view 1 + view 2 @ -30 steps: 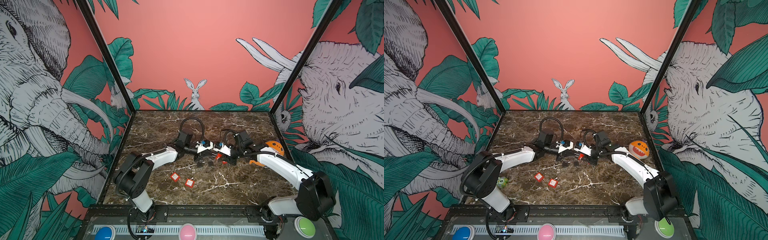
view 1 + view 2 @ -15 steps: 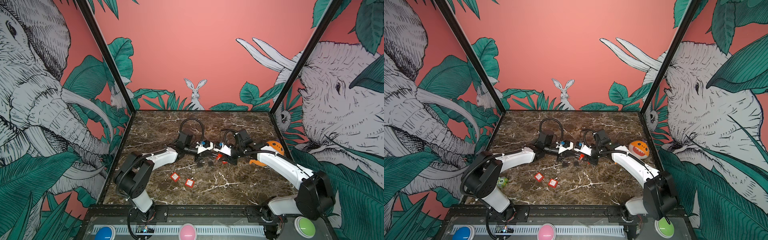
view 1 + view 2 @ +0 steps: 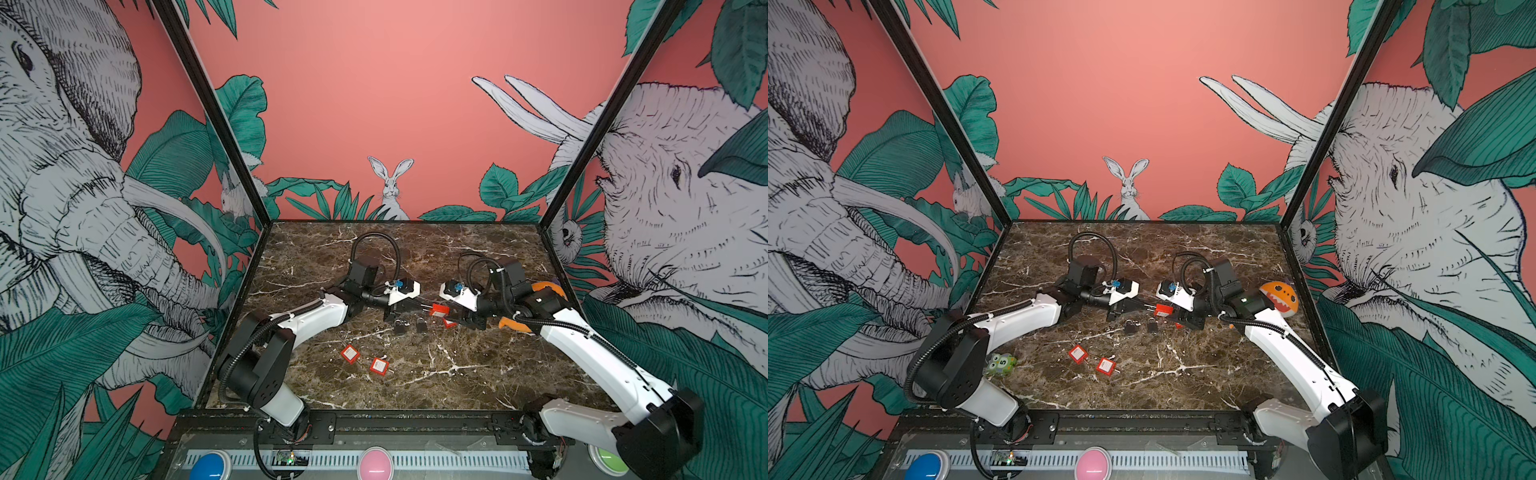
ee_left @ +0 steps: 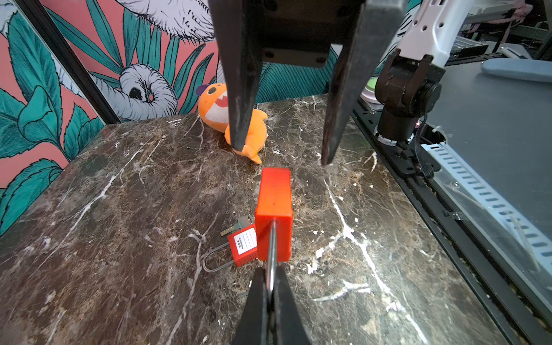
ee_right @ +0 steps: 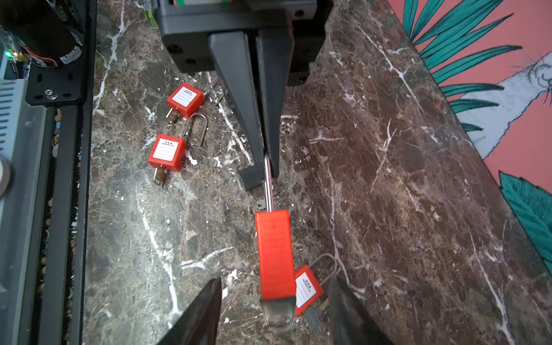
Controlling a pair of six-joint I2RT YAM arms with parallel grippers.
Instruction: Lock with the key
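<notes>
My marble table (image 3: 436,249) sits boxed by coral walls (image 3: 374,83): painted rabbit (image 3: 390,183) at twelve o'clock, leafy elephant (image 3: 62,166) at nine.

The desk (image 3: 457,374) is dark brown marble with white veins, the raised padlock (image 4: 274,209) is orange-red with a silver shackle, the lying padlocks (image 5: 167,152) are red with white labels, the plush toy (image 3: 1279,297) is orange, and the walls (image 3: 374,104) are salmon pink with teal leaves.
</notes>
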